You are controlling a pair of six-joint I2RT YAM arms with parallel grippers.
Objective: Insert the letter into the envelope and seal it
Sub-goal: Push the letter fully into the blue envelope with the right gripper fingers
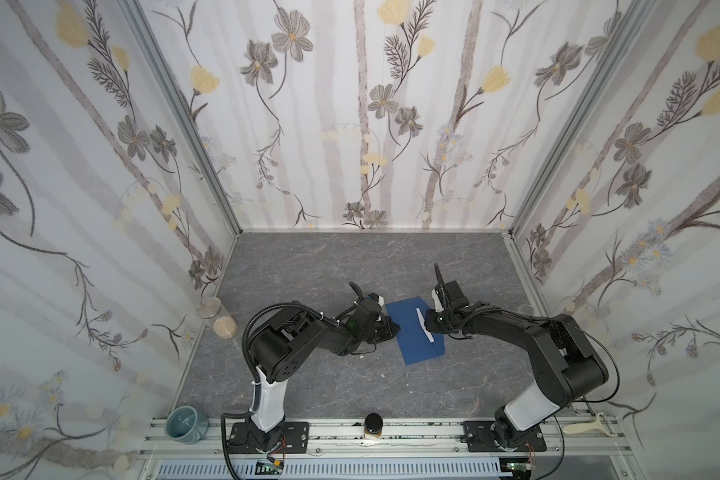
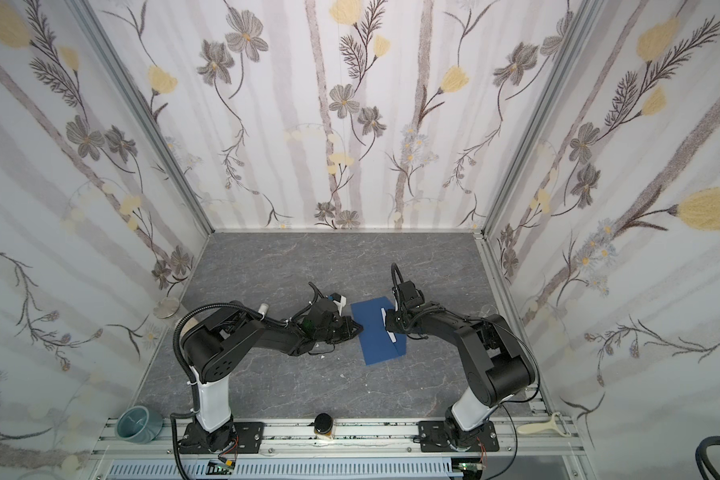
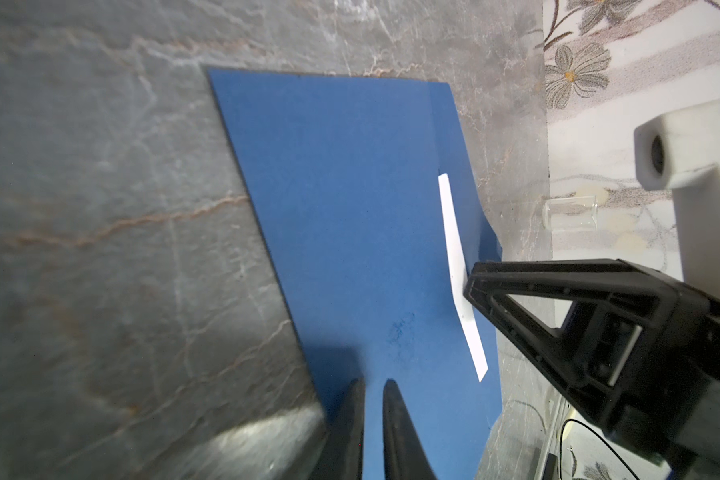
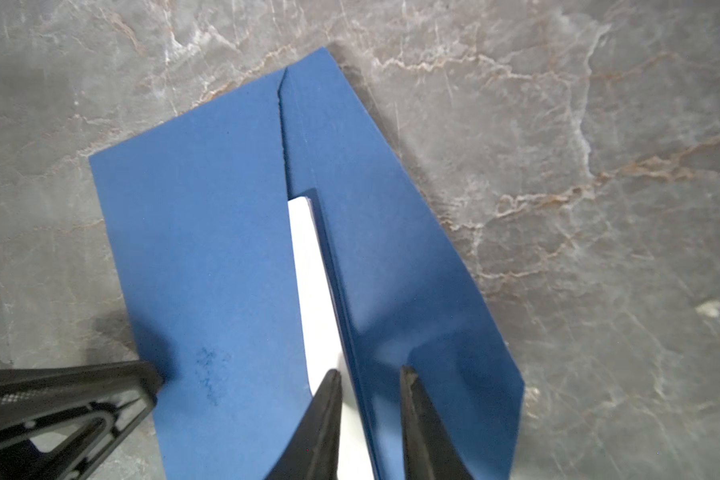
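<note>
The envelope (image 1: 412, 332) lies central on the bench (image 1: 350, 266), the letter (image 4: 316, 291) inside, a white strip showing. The left gripper (image 3: 373, 384) has jaws almost closed, pressing its left edge; the right gripper (image 4: 371, 374) jaws stand apart astride the flap (image 4: 391, 249).

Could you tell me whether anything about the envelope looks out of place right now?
Yes. A white strip of the letter sticks out at the mouth of the envelope, beside the unsealed flap, and a darker smudge marks the envelope's face.
</note>
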